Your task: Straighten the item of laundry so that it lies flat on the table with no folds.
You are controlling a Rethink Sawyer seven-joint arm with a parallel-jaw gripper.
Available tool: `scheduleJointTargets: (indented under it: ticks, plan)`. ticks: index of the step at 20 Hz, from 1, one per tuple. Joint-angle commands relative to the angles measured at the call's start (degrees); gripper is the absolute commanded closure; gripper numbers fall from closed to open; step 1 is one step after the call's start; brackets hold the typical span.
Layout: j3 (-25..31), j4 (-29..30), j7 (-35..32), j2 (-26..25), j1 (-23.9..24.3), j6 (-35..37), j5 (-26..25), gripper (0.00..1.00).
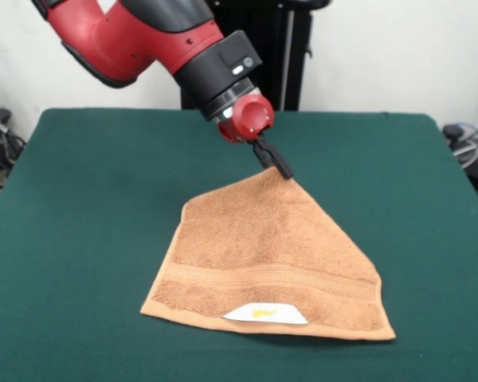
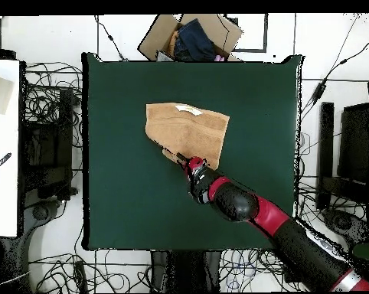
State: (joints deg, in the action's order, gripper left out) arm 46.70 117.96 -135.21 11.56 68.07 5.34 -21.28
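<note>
The orange-tan towel (image 1: 263,251) lies on the green table (image 1: 80,199), near its middle. Its near edge, with the woven band and the white label (image 1: 264,313), lies flat. Its far part narrows to a peak that rises to my gripper (image 1: 284,169). The gripper's thin black jaws are shut on that far corner and hold it a little above the table. In the overhead view the towel (image 2: 189,129) shows as an uneven four-sided shape with a fold along one side, and the gripper (image 2: 181,158) is at its edge nearest the robot's base.
An open cardboard box (image 2: 191,34) with dark cloth in it stands off the table's far edge in the overhead view. Cables (image 2: 50,99) lie on the floor around the table (image 2: 119,191). A white surface (image 2: 2,145) is at the left.
</note>
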Motion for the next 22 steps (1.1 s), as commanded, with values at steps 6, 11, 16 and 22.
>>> scheduleJointTargets:
  ticks: [6,11,16,22]
  plan:
    - [-0.62,-10.39,2.54,-5.66,-1.23,9.33,2.74,0.00]
    - [-1.03,-12.59,3.03,-8.10,-0.83,11.09,2.69,0.00]
    - [-1.48,-13.28,2.10,-8.47,-0.85,12.15,2.92,0.00]
    - [-2.17,-13.83,0.88,-7.92,-1.34,14.26,4.04,1.00]
